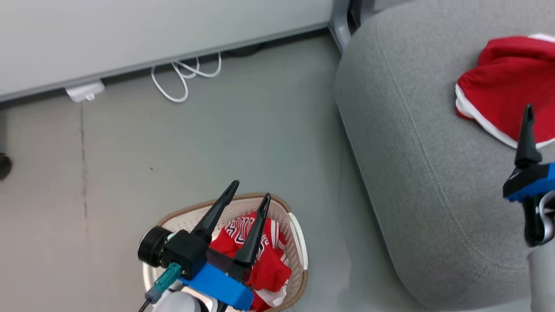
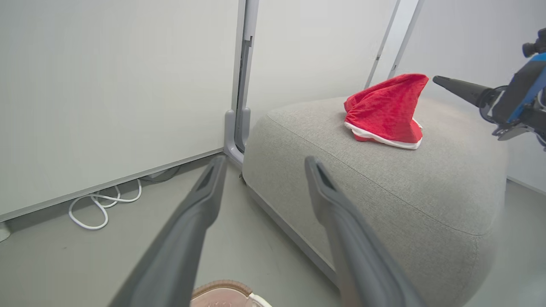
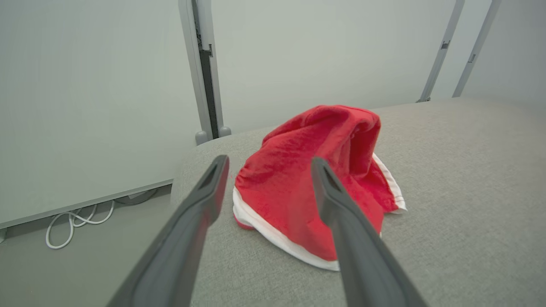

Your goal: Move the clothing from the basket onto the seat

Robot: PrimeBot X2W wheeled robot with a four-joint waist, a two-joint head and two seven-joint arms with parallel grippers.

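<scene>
While all jaws stand open, red clothing point(image 1: 272, 266) lies under the left pair.

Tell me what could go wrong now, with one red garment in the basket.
The open left gripper, above the basket, might catch its perforated wall with the lettered garment and lift both. The open right gripper hangs close to the red garment on the seat and could snag it when moving.

Black-and-white block lettering point(image 1: 239, 228) runs across the red garment point(image 1: 271, 264) lying in the basket point(image 1: 300, 249) at near left. The left gripper point(image 1: 252, 189) crosses in front of it, so the letters cannot be made out as a word.
</scene>
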